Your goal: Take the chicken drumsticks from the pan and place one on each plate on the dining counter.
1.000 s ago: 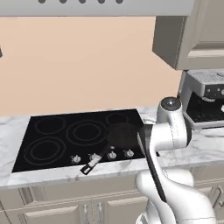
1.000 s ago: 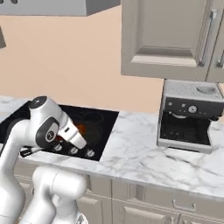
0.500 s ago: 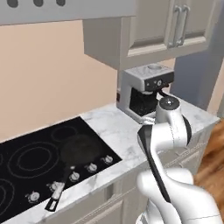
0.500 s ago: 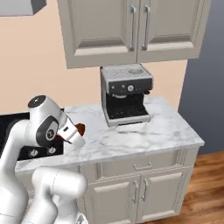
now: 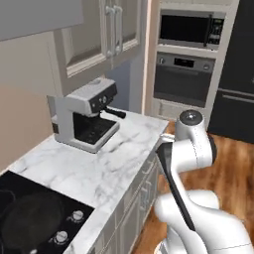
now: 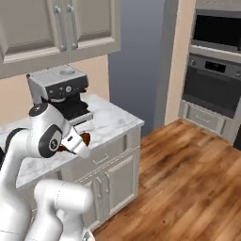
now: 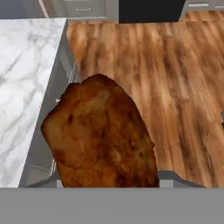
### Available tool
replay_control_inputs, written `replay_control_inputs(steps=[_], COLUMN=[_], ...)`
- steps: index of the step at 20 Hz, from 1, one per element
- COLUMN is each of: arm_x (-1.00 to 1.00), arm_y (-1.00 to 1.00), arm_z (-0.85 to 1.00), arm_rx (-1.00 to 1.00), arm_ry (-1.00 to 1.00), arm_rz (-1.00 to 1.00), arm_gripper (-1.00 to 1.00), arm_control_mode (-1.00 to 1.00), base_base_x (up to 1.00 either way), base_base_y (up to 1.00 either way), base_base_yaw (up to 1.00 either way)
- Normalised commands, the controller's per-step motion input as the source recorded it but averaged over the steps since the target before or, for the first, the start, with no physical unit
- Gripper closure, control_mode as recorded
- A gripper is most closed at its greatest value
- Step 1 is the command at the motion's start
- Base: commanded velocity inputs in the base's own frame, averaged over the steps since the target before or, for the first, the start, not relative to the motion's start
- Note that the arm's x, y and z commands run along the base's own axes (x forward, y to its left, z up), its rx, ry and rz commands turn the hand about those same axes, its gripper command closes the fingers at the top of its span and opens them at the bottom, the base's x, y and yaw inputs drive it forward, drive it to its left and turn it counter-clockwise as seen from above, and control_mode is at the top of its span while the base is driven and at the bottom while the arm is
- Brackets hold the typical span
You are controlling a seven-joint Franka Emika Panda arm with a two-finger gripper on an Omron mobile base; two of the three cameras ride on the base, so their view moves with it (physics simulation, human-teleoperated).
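Wide wooden floor [image 6: 188, 174] fills the right side of the right base view, warm brown planks running up to a tall wall unit with a built-in oven [image 6: 214, 87] and a microwave [image 6: 217, 29] above it. The same oven [image 5: 183, 82] and microwave [image 5: 189, 31] stand at the top of the left base view.

The marble counter [image 5: 99, 163] stretches across the left base view, white with grey veins, grey cabinet doors [image 6: 110, 181] beneath it and pale upper cabinets [image 6: 52, 28] above. Its end shows in the hand view too [image 7: 22, 87], with the floor [image 7: 175, 87] beside and below it.

The black cooktop [image 5: 30, 218] sits at the lower left of the left base view, silver knobs along its front edge, and the pan [image 5: 30, 221] rests on it, dark and round, partly cut by the frame.

The coffee machine [image 5: 82, 116] stands on the counter beyond the cooktop; it is behind the arm in the right base view [image 6: 59, 89].

The white arm [image 5: 191, 149] is folded up just off the counter's end.

And there's the prize: the gripper [image 6: 81, 143] is pinching a chicken drumstick [image 6: 84, 138], held in the air near the counter's front edge. In the hand view the golden-brown drumstick [image 7: 103, 138] looms large between the fingers, over the cabinet edge and the floor.
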Motion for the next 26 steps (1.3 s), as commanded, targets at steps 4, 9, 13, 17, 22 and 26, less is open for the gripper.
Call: replay_control_inputs(steps=[4, 9, 13, 17, 22, 26], arm_x=[0.0, 0.0, 0.0, 0.0, 0.0, 0.0], arm_y=[0.0, 0.0, 0.0, 0.0, 0.0, 0.0], arm_z=[0.0, 0.0, 0.0, 0.0, 0.0, 0.0], arm_rx=[0.0, 0.0, 0.0, 0.0, 0.0, 0.0], arm_ry=[0.0, 0.0, 0.0, 0.0, 0.0, 0.0], arm_rz=[0.0, 0.0, 0.0, 0.0, 0.0, 0.0], arm_gripper=[1.0, 1.0, 1.0, 1.0, 1.0, 1.0], arm_control_mode=[1.0, 1.0, 1.0, 1.0, 1.0, 1.0], base_base_x=[0.16, 0.14, 0.5, 1.0, 1.0, 1.0], base_base_y=[-0.08, 0.0, 0.07, 0.72, 0.92, 0.82], base_base_yaw=[-0.92, -0.93, -0.83, -0.57, -0.53, -0.57])
